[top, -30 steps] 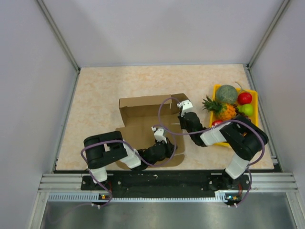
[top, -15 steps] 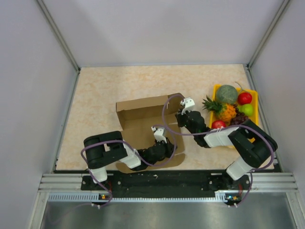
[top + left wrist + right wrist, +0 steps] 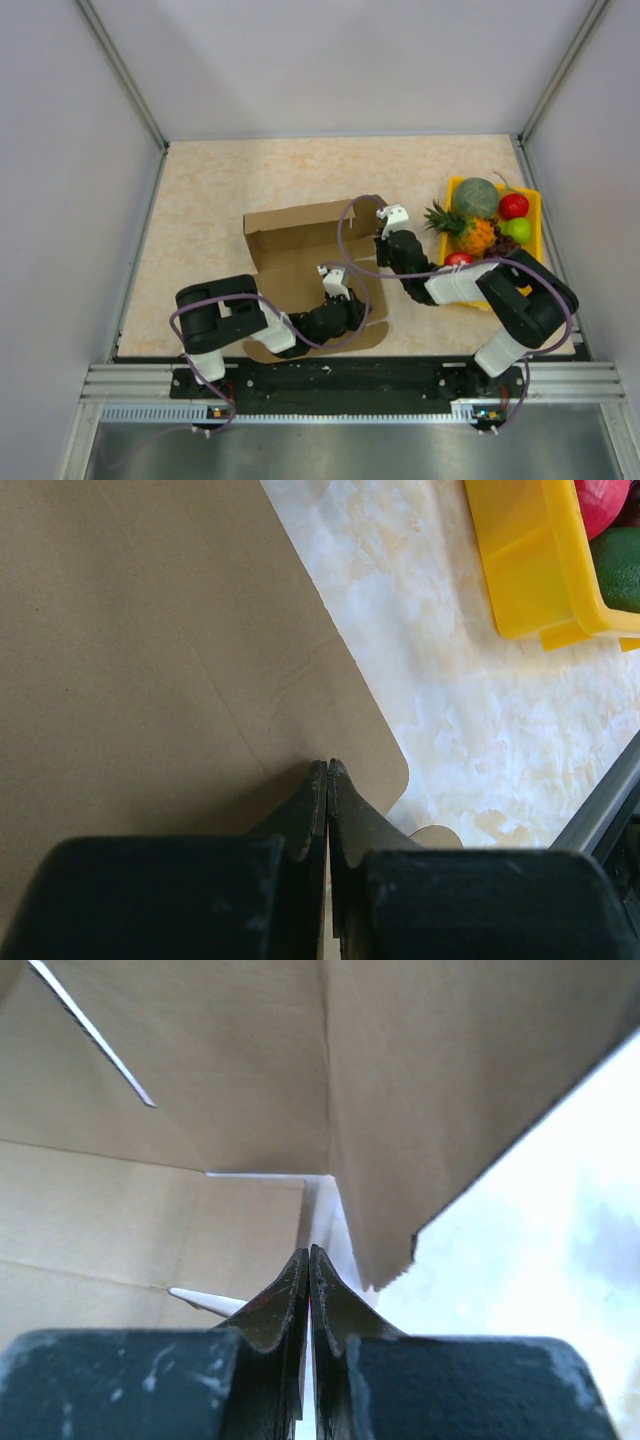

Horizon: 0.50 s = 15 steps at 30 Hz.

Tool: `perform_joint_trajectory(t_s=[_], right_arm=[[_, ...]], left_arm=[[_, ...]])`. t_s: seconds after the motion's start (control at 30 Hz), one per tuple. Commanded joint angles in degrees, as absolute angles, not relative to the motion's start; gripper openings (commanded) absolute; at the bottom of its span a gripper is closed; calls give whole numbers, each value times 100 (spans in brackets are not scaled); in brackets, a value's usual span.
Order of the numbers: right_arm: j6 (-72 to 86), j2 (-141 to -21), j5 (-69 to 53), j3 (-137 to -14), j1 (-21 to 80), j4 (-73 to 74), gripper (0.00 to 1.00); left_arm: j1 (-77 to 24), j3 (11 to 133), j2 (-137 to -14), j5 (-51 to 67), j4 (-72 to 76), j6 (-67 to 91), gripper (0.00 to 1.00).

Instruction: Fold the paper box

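Observation:
The paper box (image 3: 290, 228) is a brown cardboard sheet at mid-table, with its back wall raised and its front panel lying flat. My left gripper (image 3: 361, 307) is shut with nothing in it, tips pressed down on the flat front panel (image 3: 150, 660) close to its rounded right corner. My right gripper (image 3: 378, 239) is shut and empty too, its tips at the box's right end. In the right wrist view that gripper (image 3: 308, 1251) points into the inner corner, where a side flap (image 3: 450, 1090) stands up beside the back wall (image 3: 200, 1060).
A yellow fruit tray (image 3: 536, 215) holding a pineapple, a melon and other fruit sits at the right, close behind the right arm; its corner (image 3: 520, 570) shows in the left wrist view. White enclosure walls surround the table, and a metal rail runs along the near edge.
The box's back wall has tipped more upright and shifted slightly left. The right gripper moved a little along the box's right end and its elbow swung right. The left arm stayed put.

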<state>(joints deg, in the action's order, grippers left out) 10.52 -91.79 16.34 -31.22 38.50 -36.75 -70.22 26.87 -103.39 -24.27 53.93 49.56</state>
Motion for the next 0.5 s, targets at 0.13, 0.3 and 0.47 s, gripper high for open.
perform_joint_trajectory(t_s=[0.13, 0.3, 0.47], right_arm=[[835, -9615, 2039, -3542, 3815, -3603, 0], [800, -9791, 1732, -3612, 3823, -3797, 0], [852, -10046, 1600, -3709, 3832, -3858, 0]], left_arm=[[-7014, 2646, -10398, -2496, 5361, 4896, 0], [-7022, 2663, -10415, -2496, 5326, 4878, 0], [-7014, 2681, -10415, -2496, 5309, 4860, 0]])
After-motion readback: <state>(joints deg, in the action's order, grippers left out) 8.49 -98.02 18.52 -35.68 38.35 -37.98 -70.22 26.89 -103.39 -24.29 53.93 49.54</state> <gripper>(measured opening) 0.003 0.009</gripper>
